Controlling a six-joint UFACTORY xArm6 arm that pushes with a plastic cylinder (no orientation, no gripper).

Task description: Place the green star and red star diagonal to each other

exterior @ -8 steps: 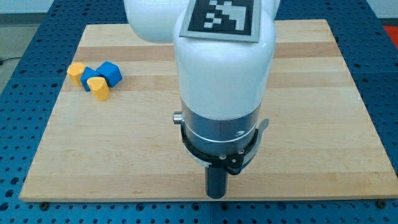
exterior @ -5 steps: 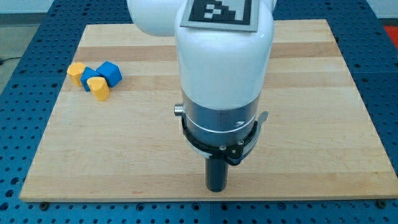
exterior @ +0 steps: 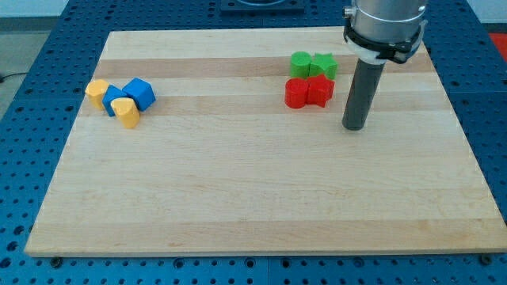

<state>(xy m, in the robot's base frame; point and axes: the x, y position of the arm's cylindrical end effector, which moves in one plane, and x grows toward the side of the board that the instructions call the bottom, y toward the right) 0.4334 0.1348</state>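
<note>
Four blocks sit in a tight cluster at the view's upper right. The green star (exterior: 323,65) is at the top right of the cluster, with a rounder green block (exterior: 299,63) touching its left side. Directly below them lie two red blocks: the one I take for the red star (exterior: 320,90) sits right under the green star, and the other red block (exterior: 295,93) is to its left. My tip (exterior: 354,127) rests on the board to the right of and slightly below the red blocks, a small gap away, touching none.
At the view's left, a yellow hexagon-like block (exterior: 97,93), a yellow heart-like block (exterior: 124,112), a blue cube (exterior: 141,91) and a second blue block (exterior: 113,97) huddle together. The wooden board's right edge (exterior: 455,119) is well away from the rod.
The arm has moved from the bottom middle, where it filled the view, up to the upper right. The green and red blocks, hidden before, now show.
</note>
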